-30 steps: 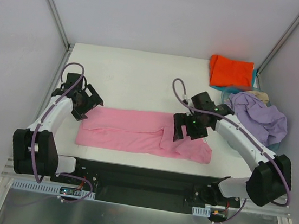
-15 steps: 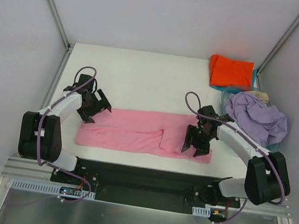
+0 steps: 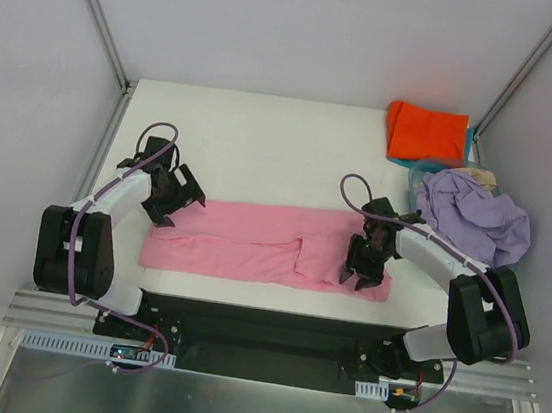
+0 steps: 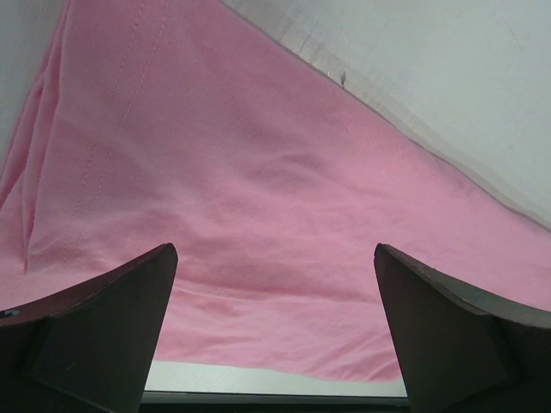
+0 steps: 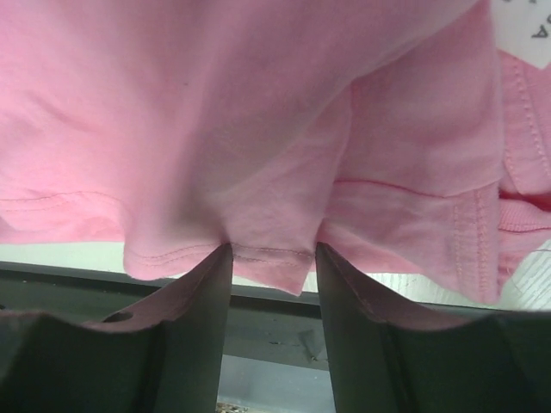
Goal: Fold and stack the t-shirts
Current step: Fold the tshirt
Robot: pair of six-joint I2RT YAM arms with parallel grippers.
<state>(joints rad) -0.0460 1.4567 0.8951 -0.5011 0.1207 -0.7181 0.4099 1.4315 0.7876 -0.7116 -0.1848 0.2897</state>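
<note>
The pink t-shirt lies as a long folded band across the near part of the table. My left gripper hovers open over its left end, and the left wrist view shows only flat pink cloth between the wide-apart fingers of that gripper. At the shirt's right end my right gripper is low on the cloth. In the right wrist view its jaws stand partly closed and are still closing on a loose fold of the stitched hem.
A folded orange-red t-shirt lies on a teal one at the back right. A crumpled lavender t-shirt and a beige one fill the light blue basket at the right edge. The black base rail runs along the near edge.
My right gripper came down onto the shirt's right end and its jaws narrowed around the hem. The left gripper shifted right to the shirt's left end and stayed open.
</note>
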